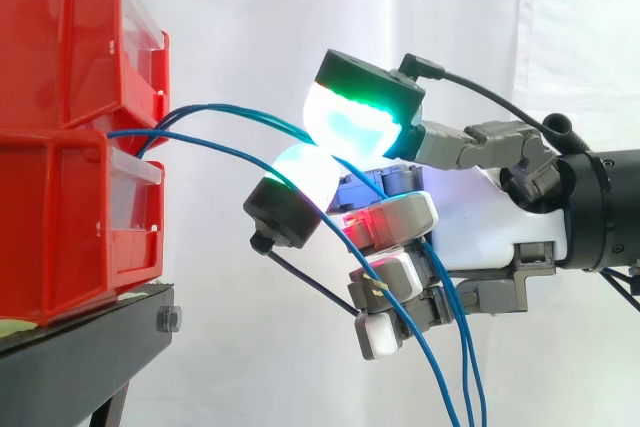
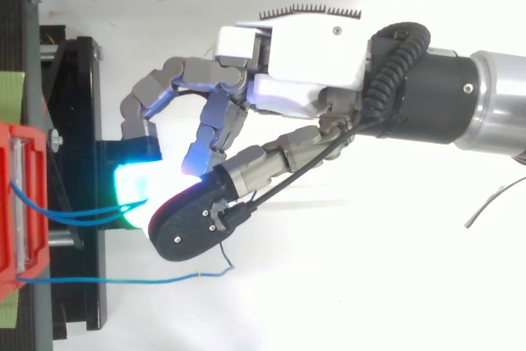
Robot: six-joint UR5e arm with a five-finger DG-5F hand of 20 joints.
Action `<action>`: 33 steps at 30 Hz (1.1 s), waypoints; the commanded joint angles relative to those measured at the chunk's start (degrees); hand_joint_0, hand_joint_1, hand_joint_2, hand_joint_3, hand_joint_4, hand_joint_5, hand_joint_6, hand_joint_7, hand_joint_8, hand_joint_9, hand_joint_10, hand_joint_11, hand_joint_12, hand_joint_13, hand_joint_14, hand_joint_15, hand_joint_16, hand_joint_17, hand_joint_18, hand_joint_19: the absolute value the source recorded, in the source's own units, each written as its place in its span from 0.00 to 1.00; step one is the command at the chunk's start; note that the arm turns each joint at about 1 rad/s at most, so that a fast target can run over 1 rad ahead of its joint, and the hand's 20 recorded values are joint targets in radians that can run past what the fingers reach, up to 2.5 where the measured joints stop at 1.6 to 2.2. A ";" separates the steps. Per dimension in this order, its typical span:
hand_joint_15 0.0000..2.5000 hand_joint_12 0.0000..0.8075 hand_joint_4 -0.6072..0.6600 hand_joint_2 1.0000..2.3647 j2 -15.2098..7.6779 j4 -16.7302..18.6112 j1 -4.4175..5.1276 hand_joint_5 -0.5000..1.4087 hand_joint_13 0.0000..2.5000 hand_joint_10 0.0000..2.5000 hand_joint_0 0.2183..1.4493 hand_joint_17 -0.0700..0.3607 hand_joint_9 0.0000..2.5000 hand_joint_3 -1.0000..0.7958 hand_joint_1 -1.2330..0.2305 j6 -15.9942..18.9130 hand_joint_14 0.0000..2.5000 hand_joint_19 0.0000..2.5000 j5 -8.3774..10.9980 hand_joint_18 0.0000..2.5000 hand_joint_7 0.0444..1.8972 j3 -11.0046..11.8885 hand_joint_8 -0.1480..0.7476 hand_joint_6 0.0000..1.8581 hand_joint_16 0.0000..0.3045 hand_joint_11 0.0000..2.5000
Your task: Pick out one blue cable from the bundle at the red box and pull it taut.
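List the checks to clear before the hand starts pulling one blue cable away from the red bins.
1. Grip: the hand has two glowing pads closed on the thin blue cables: ok.
2. One cable alone in the pinch: cannot tell; several strands meet there.
3. Tension: the cables curve slack from the red plastic bins: not ok.
4. Lower fingers free of cables: not ok; strands hang across them and could snag.
5. Bins seated on the black stand: ok.
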 commanded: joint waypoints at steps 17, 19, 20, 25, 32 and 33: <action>0.35 0.46 0.49 0.00 -0.03 0.00 -0.01 0.20 0.46 0.01 0.29 0.40 0.50 0.28 0.33 0.00 0.01 0.25 -0.18 0.38 0.49 0.08 0.46 0.51 0.15 0.53; 0.35 0.47 0.50 0.00 0.06 0.00 -0.01 0.20 0.46 0.01 0.28 0.40 0.50 0.28 0.35 0.00 0.01 0.25 -0.09 0.38 0.50 0.08 0.47 0.51 0.15 0.52; 0.35 0.47 0.50 0.00 -0.03 0.00 -0.01 0.20 0.46 0.01 0.27 0.40 0.50 0.28 0.37 0.00 0.01 0.25 -0.09 0.38 0.50 -0.01 0.47 0.51 0.15 0.52; 0.34 0.48 0.51 0.00 -0.03 0.00 -0.01 0.20 0.46 0.01 0.25 0.41 0.51 0.28 0.41 0.00 0.01 0.25 -0.09 0.39 0.50 -0.01 0.47 0.50 0.16 0.52; 0.34 0.50 0.53 0.00 -0.03 0.00 -0.01 0.20 0.47 0.01 0.23 0.43 0.51 0.28 0.42 0.00 0.01 0.25 -0.09 0.40 0.50 -0.01 0.50 0.50 0.17 0.51; 0.34 0.50 0.52 0.00 0.06 0.00 -0.01 0.20 0.47 0.01 0.22 0.43 0.51 0.28 0.41 0.00 0.01 0.25 -0.09 0.40 0.50 -0.01 0.50 0.50 0.17 0.51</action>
